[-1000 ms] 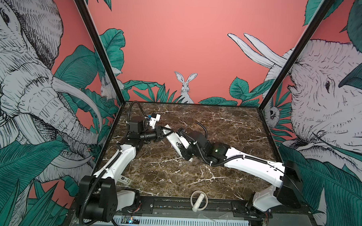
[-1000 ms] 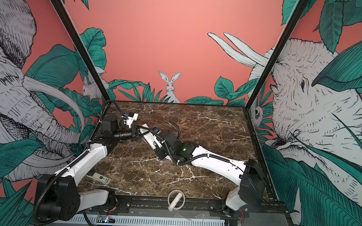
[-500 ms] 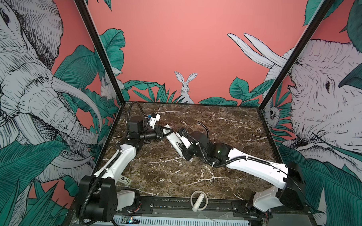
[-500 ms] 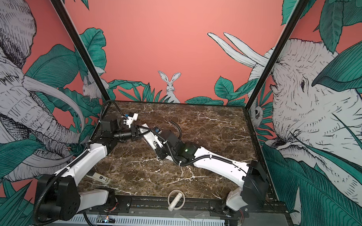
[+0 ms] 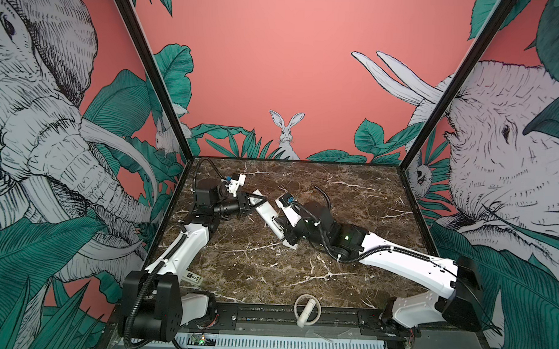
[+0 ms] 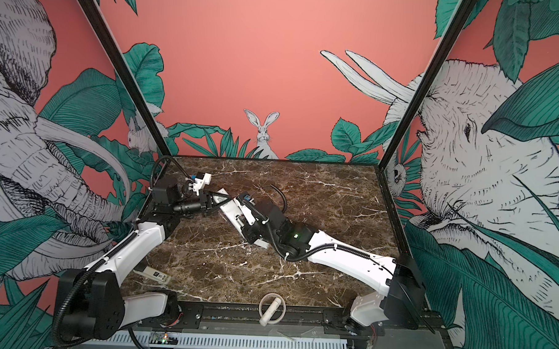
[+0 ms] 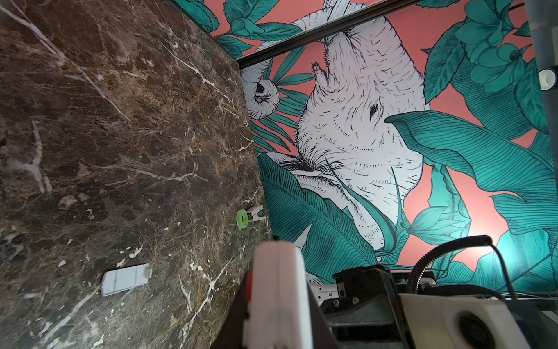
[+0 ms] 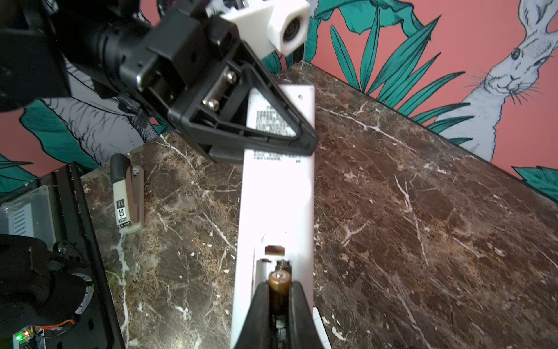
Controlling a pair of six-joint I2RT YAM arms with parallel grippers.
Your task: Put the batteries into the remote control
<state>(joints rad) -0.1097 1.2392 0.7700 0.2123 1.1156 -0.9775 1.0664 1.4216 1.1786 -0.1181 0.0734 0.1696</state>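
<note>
The remote control (image 5: pixel 265 213) (image 6: pixel 229 210) is a slim white bar, held off the marble back side up. My left gripper (image 5: pixel 254 203) (image 6: pixel 218 200) (image 7: pixel 277 308) is shut on its labelled end (image 8: pixel 276 117). The battery compartment (image 8: pixel 273 263) at the other end is uncovered. My right gripper (image 8: pixel 279 297) (image 5: pixel 285 233) (image 6: pixel 249 231) is shut on one battery (image 8: pixel 279 281), a dark cylinder with a brownish end. The battery hangs lengthwise over the open compartment. Whether it touches the contacts is hidden by the fingers.
A small white cover piece (image 7: pixel 125 279) (image 5: pixel 290 244) (image 6: pixel 263 243) lies on the marble beside the right gripper. A brown-and-white stapler-like item (image 8: pixel 126 193) (image 5: pixel 193 277) (image 6: pixel 154 275) lies at the front left. A white cylinder with a ring (image 5: pixel 306 312) (image 6: pixel 272 309) sits at the front edge. A green-wheeled item (image 7: pixel 244 217) lies by the right wall.
The right arm has risen slightly with the battery in its jaws. The left gripper and the remote have stayed where they were.
</note>
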